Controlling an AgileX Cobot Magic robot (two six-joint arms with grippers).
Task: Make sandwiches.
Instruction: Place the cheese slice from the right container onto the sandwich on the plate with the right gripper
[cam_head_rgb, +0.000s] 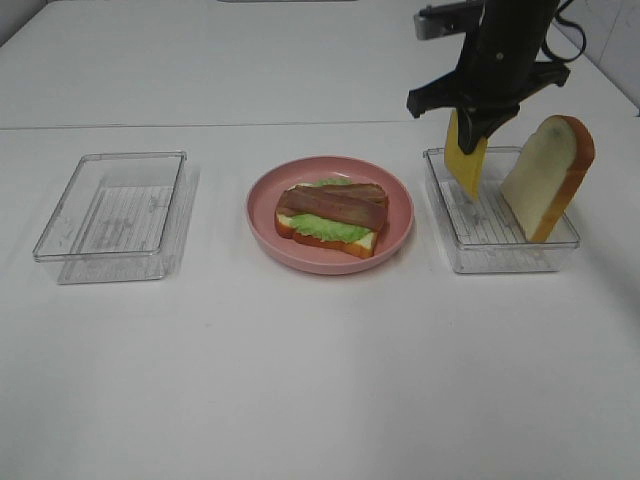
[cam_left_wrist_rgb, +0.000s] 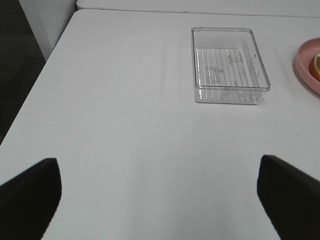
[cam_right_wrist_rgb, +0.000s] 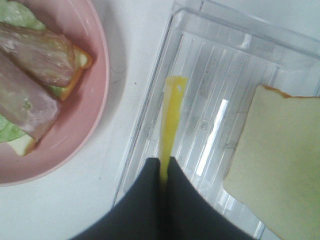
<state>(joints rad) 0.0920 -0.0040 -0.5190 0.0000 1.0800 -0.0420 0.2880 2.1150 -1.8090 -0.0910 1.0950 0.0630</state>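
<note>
On the pink plate (cam_head_rgb: 330, 215), which sits beside and below the right claw (cam_head_rgb: 470, 140) toward the middle of the bench (cam_head_rgb: 320, 380), the sandwich is about half built: a bottom bread slice (cam_head_rgb: 345, 243) carries a green lettuce leaf (cam_head_rgb: 325, 229) and two brown bacon strips (cam_head_rgb: 333, 204), with no cheese and no top slice yet. The right claw is clamped tight on the upper edge of the yellow cheese square (cam_head_rgb: 466, 160), which hangs on edge from it with its lower corner over the clear tray (cam_head_rgb: 500, 250) directly beneath. In the right wrist view the cheese shows as a thin yellow strip pinched between the dark fingers (cam_right_wrist_rgb: 147, 200). Just past the claw, on its outer side, the second bread slice (cam_head_rgb: 550, 175) leans upright in that same tray. So, by my reading, the cheese and then the top slice remain to be placed. Far across the bench from the right claw, the left claw (cam_left_wrist_rgb: 160, 200) stands wide apart and holds nothing, with a bare clear tray (cam_head_rgb: 115, 210) ahead of it.
</note>
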